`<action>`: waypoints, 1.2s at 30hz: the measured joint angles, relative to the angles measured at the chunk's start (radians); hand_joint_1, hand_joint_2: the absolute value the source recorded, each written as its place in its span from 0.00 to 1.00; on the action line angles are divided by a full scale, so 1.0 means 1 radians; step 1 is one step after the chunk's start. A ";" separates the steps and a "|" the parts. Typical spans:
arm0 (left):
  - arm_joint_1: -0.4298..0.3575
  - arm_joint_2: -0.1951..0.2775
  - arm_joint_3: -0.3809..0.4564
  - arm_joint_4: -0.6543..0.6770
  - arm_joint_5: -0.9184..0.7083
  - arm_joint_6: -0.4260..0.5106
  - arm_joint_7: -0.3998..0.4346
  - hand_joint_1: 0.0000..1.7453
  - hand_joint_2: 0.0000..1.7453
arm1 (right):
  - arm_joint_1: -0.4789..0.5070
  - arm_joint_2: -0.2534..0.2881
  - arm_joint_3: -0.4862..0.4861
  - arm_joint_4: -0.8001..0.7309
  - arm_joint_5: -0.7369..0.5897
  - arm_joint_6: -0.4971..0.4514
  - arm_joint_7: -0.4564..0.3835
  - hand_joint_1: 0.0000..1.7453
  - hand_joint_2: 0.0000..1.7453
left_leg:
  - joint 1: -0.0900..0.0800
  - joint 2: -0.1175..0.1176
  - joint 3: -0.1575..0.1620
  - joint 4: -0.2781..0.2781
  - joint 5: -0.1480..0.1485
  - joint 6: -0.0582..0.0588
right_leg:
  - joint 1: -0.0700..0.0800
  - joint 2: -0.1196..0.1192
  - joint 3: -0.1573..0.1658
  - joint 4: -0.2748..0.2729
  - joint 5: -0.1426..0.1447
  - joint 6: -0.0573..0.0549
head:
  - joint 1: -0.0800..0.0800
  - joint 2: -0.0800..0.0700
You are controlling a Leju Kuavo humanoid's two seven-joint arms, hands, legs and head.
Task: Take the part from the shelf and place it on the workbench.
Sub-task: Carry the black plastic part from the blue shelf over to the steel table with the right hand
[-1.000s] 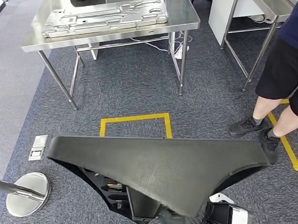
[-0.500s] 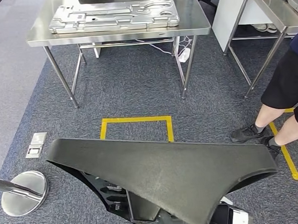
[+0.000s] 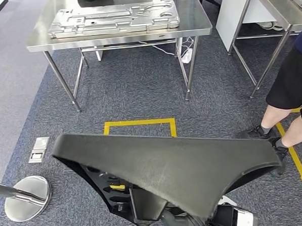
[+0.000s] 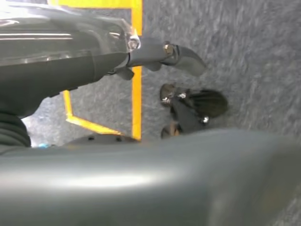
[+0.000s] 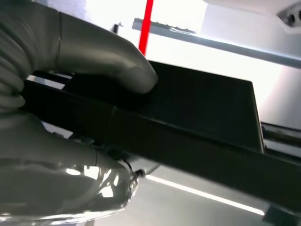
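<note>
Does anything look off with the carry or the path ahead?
Nothing alarming. The black part rides roughly level, right hand gripping its edge. A person's legs stand close to the part's right tip; the workbench already holds a metal panel.

Black part [image 3: 175, 167] above yellow-taped carpet [image 3: 139, 122]

Steel workbench [image 3: 42, 43] carries metal plate [image 3: 113, 19]; carpet floor [image 3: 140, 88] bears yellow tape [image 3: 138, 124].

Grey carpet [image 3: 141, 93] runs underfoot, marked with yellow tape [image 3: 139, 123]. A steel table [image 3: 118, 36] stands ahead, another [image 3: 273, 5] to the right; a round metal base [image 3: 27, 198], perhaps a stand's foot.
</note>
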 joint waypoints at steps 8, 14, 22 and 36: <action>0.004 0.002 0.000 0.000 0.000 0.000 -0.001 0.00 1.00 | 0.000 0.000 0.000 0.000 -0.001 0.000 -0.001 1.00 1.00 | 0.025 0.005 0.008 -0.065 0.089 -0.028 | -0.012 -0.003 0.031 0.001 -0.026 0.028 | 0.000 0.000; 0.005 0.003 0.000 0.000 0.000 -0.003 -0.002 0.00 1.00 | -0.003 0.002 -0.002 -0.001 -0.001 0.003 -0.003 1.00 1.00 | 0.020 0.007 0.029 -0.102 0.077 0.016 | -0.013 -0.003 0.027 0.029 -0.056 0.057 | 0.000 0.000; 0.006 0.003 0.000 0.000 -0.002 -0.006 -0.011 0.00 1.00 | 0.003 0.001 -0.004 -0.003 0.009 0.003 -0.007 1.00 1.00 | 0.001 0.002 0.078 -0.103 0.038 0.037 | 0.009 0.002 -0.079 0.139 -0.012 0.028 | 0.000 0.000; 0.011 0.006 -0.001 0.000 -0.006 -0.001 -0.016 0.00 1.00 | 0.033 0.003 -0.003 -0.032 0.032 -0.005 -0.021 1.00 1.00 | 0.018 0.004 -0.066 0.097 0.021 -0.023 | -0.001 0.003 0.040 0.009 -0.042 0.003 | -0.006 0.000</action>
